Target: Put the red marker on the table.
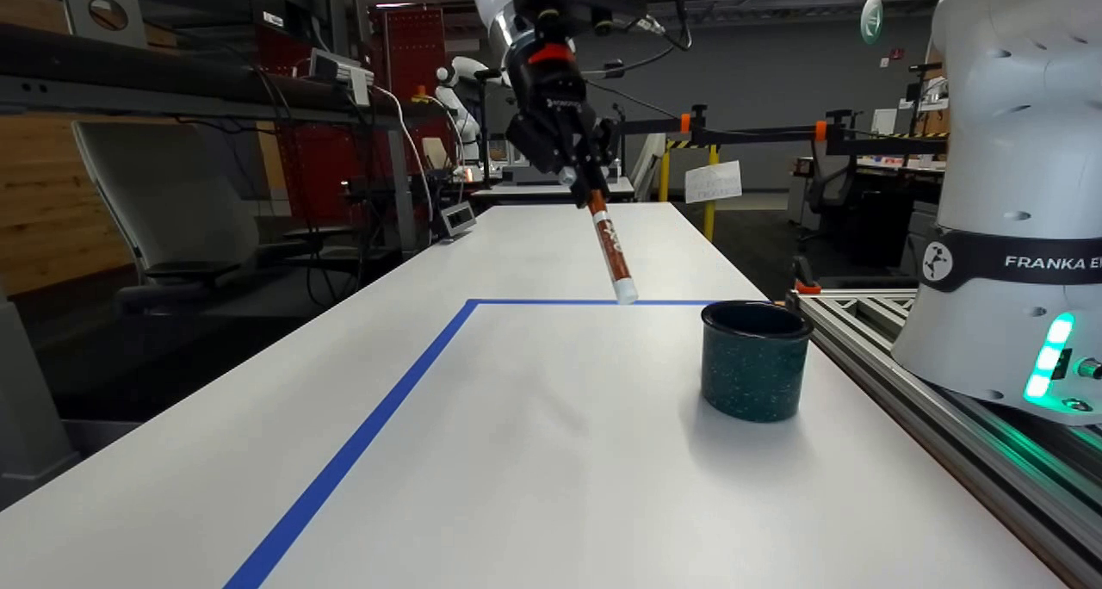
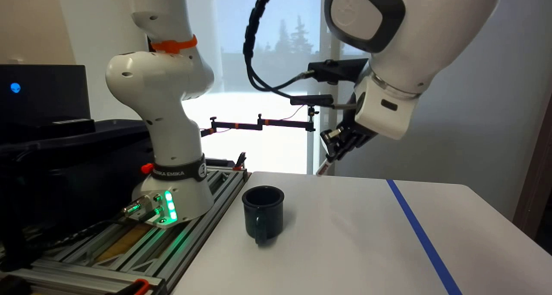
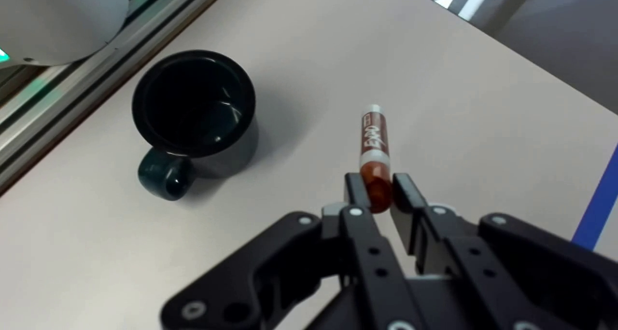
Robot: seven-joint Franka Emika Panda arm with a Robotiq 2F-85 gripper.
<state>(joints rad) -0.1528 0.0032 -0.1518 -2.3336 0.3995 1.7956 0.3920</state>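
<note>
The red marker (image 1: 613, 249) has a white band and a white end. My gripper (image 1: 594, 195) is shut on its red cap end and holds it in the air above the white table (image 1: 516, 486), tilted, with the white end pointing down. The marker shows small in an exterior view (image 2: 323, 167), where the gripper (image 2: 334, 156) hides most of it. In the wrist view the marker (image 3: 374, 137) sticks out forward from between the two fingertips (image 3: 377, 190). The table also shows in an exterior view (image 2: 345, 243) and in the wrist view (image 3: 458, 151).
A dark teal cup (image 1: 753, 374) stands upright on the table near the robot base (image 1: 1007, 313); its handle shows in an exterior view (image 2: 260, 228). In the wrist view the cup (image 3: 231, 146) is left of the marker. Blue tape (image 1: 370, 438) lies on the table. A metal rail (image 1: 913, 408) borders it.
</note>
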